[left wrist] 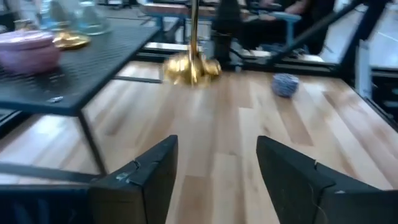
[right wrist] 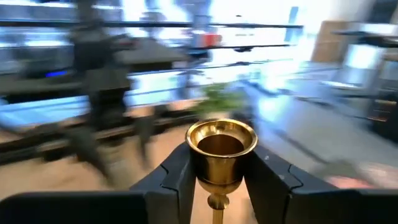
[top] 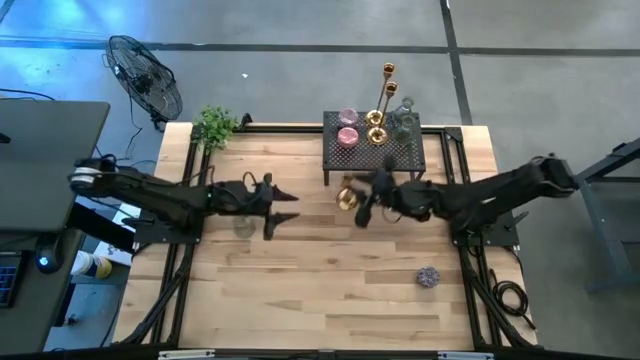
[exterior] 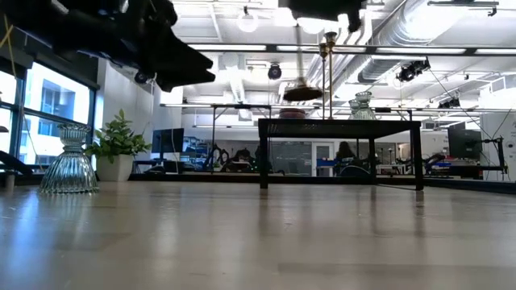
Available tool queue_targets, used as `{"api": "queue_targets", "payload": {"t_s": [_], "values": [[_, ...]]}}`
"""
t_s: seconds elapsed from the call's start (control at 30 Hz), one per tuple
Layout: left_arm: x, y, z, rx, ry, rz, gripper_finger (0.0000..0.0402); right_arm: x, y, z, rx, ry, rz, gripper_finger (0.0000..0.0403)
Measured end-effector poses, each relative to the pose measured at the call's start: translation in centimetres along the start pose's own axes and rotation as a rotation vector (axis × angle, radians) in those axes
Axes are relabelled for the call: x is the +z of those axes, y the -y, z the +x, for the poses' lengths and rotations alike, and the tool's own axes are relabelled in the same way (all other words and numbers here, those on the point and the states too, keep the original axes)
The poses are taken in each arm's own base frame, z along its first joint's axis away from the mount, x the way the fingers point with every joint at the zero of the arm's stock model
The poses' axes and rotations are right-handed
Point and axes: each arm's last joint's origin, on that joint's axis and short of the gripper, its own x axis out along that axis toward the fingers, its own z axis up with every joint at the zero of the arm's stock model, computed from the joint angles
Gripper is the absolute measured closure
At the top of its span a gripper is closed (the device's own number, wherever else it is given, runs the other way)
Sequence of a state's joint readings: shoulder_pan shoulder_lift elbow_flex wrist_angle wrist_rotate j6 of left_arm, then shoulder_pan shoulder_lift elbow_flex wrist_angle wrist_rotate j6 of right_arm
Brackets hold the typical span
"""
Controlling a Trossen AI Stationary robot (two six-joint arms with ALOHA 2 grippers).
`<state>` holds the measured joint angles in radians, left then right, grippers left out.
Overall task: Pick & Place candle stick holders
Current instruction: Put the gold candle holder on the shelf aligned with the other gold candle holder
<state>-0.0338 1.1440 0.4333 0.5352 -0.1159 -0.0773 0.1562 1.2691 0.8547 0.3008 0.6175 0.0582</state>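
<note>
My right gripper (top: pixel 365 205) is shut on a tall brass candle stick holder (top: pixel 347 196) in front of the black mesh rack (top: pixel 372 150). The holder's gold cup (right wrist: pixel 222 144) sits between my fingers. The rack carries two pink glass cups (top: pixel 347 127), two other brass sticks (top: pixel 378 120) and two grey-green glass cups (top: pixel 403 120). My left gripper (top: pixel 288 205) is open and empty at mid table, pointing toward the held holder (left wrist: pixel 189 67). A clear glass holder (exterior: pixel 71 161) stands on its base on the table under my left arm. My right gripper pinches the brass holder at its top end, one finger (right wrist: pixel 177 177) on each side of the gold cup (right wrist: pixel 222 163). The fingers come about level from the table's right side, across the stem. The holder hangs upright below the cup, its round base (exterior: pixel 302 93) clear of the table.
A small blue-grey round holder (top: pixel 428 277) lies on the table near the right front. A green potted plant (top: pixel 214 124) stands at the far left corner. Metal frame rails (top: pixel 170 270) run along both table sides. Bare wood lies in front of both grippers.
</note>
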Motion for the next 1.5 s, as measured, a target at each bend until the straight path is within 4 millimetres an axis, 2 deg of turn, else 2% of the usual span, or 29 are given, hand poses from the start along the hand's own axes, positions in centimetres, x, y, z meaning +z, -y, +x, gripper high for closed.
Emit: {"api": "queue_targets", "payload": {"t_s": [0.13, 0.3, 0.43, 0.67, 1.0, 1.5], "values": [[0.2, -1.6, -0.1, 0.041, 0.019, -0.039, 0.0227, 0.9, 2.6, -0.6, -0.185, -0.015, -0.01, 0.0293], [0.4, -2.4, -0.1, 0.024, 0.038, -0.053, 0.027, 0.7, 6.1, 0.3, -0.326, -0.057, 0.003, 0.0293], [0.4, -2.3, -0.1, 0.016, 0.038, -0.048, 0.0291, -0.4, 8.6, 1.1, -0.385, -0.06, 0.027, 0.0293], [0.4, -2.3, -0.1, 0.016, 0.033, -0.037, 0.0302, -1.1, 11.3, 0.5, -0.421, -0.009, 0.067, 0.0293], [0.4, -2.3, -0.1, 0.017, 0.033, -0.029, 0.0302, -1.1, 13.4, 0.4, -0.419, -0.016, 0.115, 0.0293], [0.2, -2.3, -0.1, 0.023, 0.019, -0.029, 0.0302, -1.2, 13.5, 0.4, -0.428, -0.026, 0.111, 0.0293]]}}
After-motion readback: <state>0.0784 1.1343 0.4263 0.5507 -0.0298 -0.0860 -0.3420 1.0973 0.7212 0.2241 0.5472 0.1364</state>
